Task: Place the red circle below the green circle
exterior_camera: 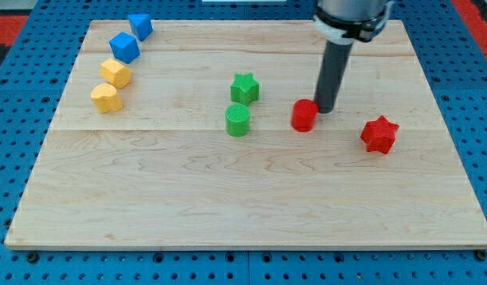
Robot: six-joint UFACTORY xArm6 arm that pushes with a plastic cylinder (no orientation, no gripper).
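Observation:
The red circle stands on the wooden board a little right of centre. The green circle stands to its left, with a gap between them, at about the same height in the view. My tip rests on the board just to the right of the red circle and slightly above it, touching it or nearly so. The dark rod rises from there to the view's top.
A green star sits just above the green circle. A red star lies to the right of the tip. Two blue blocks and two yellow blocks stand in a line at the upper left.

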